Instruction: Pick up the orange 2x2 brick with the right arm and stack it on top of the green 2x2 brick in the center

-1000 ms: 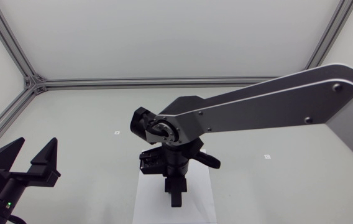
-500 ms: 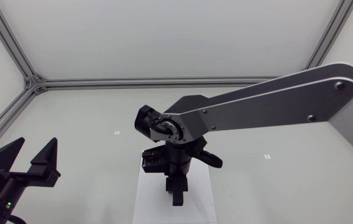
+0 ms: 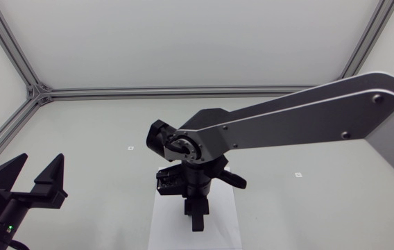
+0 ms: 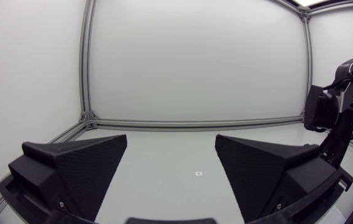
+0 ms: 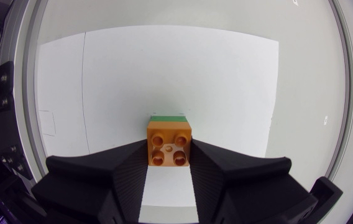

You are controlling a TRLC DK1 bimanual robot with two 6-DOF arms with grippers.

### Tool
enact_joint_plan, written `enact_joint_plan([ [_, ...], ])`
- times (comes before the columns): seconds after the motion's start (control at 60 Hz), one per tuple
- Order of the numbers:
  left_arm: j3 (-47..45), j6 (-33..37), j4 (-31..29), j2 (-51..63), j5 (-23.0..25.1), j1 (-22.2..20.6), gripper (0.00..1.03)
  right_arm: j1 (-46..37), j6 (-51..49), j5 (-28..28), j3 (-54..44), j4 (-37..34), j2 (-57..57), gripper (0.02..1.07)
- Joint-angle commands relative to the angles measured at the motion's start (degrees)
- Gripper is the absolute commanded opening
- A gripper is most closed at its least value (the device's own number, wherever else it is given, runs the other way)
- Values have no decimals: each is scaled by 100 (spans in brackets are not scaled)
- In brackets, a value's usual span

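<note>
Two grippers, one loaded.
Right gripper [image 3: 195, 222] jaws closed on orange brick [image 5: 169, 144], gripped on both sides; green brick [image 5: 168, 117] edge shows just ahead. Left gripper [image 4: 170, 140] jaws wide apart, empty.

Glossy plastic orange brick [image 5: 169, 143], matt grainy right pincer [image 5: 169, 150], smooth paper sheet [image 5: 164, 74].

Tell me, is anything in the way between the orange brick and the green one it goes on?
No, nothing visible. The right gripper has its jaws on both sides of the orange brick, and the green brick peeks out directly beyond it, with no gap or object showing between them.
</note>
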Motion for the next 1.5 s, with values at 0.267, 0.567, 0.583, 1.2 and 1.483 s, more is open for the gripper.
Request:
enact_joint_plan([
  [0.267,-235,75,-84,-45,25,16,99,-101,63,-326,-350,195,447,10],
  [0.567,-235,75,-84,-45,25,16,99,-39,159,-256,-148,143,465,10],
  [0.583,-235,75,-84,-45,25,16,99,-39,159,-256,-140,143,474,10],
  [1.2,-235,75,-84,-45,25,16,99,-39,54,-177,-254,55,377,34],
  [1.483,-235,75,-84,-45,25,16,99,-48,19,-141,-254,37,333,46],
])
